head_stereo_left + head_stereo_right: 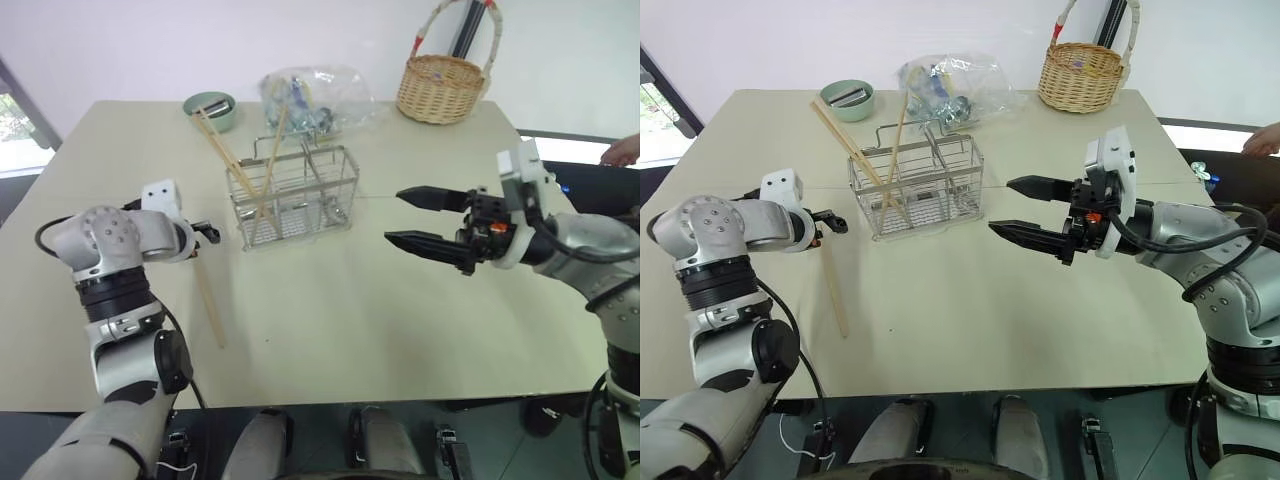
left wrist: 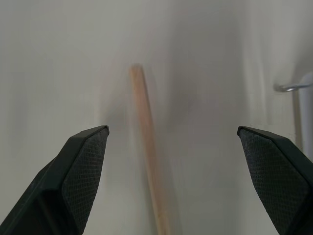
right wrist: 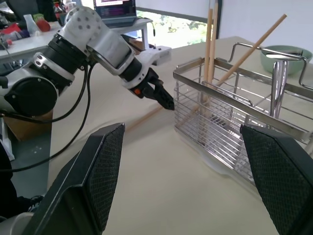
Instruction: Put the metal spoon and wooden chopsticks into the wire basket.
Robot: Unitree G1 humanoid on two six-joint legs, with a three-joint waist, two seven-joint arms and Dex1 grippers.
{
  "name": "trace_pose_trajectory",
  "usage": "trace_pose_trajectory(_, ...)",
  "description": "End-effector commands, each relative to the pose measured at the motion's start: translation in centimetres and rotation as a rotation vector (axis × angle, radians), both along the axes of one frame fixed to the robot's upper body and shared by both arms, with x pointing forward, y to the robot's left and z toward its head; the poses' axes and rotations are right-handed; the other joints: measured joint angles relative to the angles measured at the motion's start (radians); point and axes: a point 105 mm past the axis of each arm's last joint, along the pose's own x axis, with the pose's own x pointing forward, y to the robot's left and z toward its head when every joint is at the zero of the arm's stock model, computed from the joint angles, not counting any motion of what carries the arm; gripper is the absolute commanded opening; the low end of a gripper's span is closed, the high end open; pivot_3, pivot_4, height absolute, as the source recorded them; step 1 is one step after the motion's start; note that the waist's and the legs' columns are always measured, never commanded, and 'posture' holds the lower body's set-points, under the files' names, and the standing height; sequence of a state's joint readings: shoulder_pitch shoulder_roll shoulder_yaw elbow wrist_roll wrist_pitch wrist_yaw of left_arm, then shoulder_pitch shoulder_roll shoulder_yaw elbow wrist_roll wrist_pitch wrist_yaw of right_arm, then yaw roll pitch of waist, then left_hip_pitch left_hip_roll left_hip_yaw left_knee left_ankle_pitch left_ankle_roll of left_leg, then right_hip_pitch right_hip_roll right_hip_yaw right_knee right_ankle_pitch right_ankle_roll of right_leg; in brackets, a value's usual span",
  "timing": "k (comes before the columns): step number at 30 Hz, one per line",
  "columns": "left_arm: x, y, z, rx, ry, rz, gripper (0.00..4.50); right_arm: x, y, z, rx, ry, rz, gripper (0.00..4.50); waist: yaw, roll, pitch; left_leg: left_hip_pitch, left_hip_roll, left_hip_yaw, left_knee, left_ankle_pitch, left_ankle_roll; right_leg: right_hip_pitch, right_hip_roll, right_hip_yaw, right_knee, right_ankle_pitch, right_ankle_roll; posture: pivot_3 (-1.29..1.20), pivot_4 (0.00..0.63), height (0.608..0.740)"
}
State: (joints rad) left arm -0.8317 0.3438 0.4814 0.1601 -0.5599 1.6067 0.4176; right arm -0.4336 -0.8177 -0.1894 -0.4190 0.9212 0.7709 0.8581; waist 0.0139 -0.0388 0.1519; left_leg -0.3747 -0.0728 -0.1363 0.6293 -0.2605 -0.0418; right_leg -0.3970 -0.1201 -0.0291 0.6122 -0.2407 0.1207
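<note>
Left end effector [image 1: 836, 221] released, fingers spread above one loose chopstick [image 1: 833, 289] lying on the beige bench [image 1: 970, 330]. Wire basket [image 1: 918, 186] mid-bench holds leaning wooden chopsticks [image 1: 855, 148] and the metal spoon [image 3: 277, 83]. Right end effector [image 1: 1025, 208] released, empty, level. White wall behind.

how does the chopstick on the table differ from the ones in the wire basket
The loose light wooden chopstick lies flat on the beige table, beside the silver wire basket. The wooden chopsticks in the basket stand leaning, tips above its rim. All are plain tan sticks.
</note>
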Motion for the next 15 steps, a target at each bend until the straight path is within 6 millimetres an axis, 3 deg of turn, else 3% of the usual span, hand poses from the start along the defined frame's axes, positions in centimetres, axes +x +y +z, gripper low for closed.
trace_pose_trajectory(1,0.4,-0.3,0.4,0.014,0.016,-0.018,4.45,-0.7,0.0,1.1,0.012,-0.059,-0.006,3.88,0.0,0.0,0.0,0.0,0.0,0.0,0.0,0.0,0.0,0.0,0.0,0.0,0.0,0.0,0.0,0.0,0.15,0.688)
trace_pose_trajectory(8,0.8,-0.6,-0.3,0.059,0.084,-0.04,4.45,-1.0,-0.1,1.1,0.014,-0.063,-0.02,3.88,0.001,0.001,0.0,0.0,0.0,0.0,0.0,0.0,0.0,0.001,-0.001,0.0,0.0,0.0,0.0,0.0,0.15,0.688)
trace_pose_trajectory(11,0.9,-0.6,-0.5,0.045,0.09,-0.032,3.58,-1.0,-0.1,1.1,0.013,-0.067,-0.028,3.88,0.0,0.002,-0.001,0.001,0.0,0.0,0.0,0.0,0.0,0.001,-0.001,0.0,0.0,0.0,0.0,0.0,0.15,0.688)
trace_pose_trajectory(15,1.0,-0.5,-0.6,0.04,0.096,-0.017,1.61,-1.1,-0.1,1.1,0.011,-0.071,-0.032,3.88,0.004,0.002,-0.001,0.001,-0.001,0.0,0.0,0.0,0.0,0.001,-0.001,0.0,0.0,0.0,0.0,0.0,0.15,0.688)
